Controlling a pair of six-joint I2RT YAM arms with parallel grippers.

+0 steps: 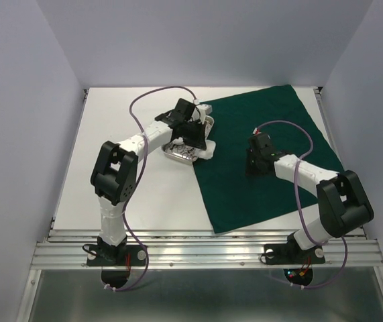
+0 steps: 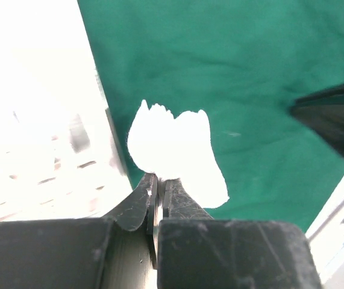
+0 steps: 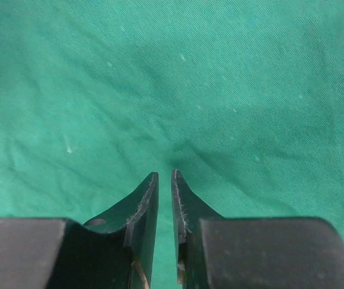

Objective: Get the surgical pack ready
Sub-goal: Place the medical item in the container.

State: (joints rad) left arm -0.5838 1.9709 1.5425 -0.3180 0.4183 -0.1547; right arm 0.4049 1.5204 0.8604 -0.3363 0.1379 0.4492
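The dark green drape covers the right half of the table. At its left edge stands the small steel tray, washed out to white in the left wrist view. My left gripper hangs over that edge, and in its wrist view the left gripper is shut on a white gauze pad held above the drape. My right gripper points down at the middle of the drape. Its jaws stand a narrow gap apart with nothing between them. Forceps and packet are not made out.
Bare white tabletop lies left of the tray. The right arm's dark body shows at the right of the left wrist view. Grey walls close in the table on three sides.
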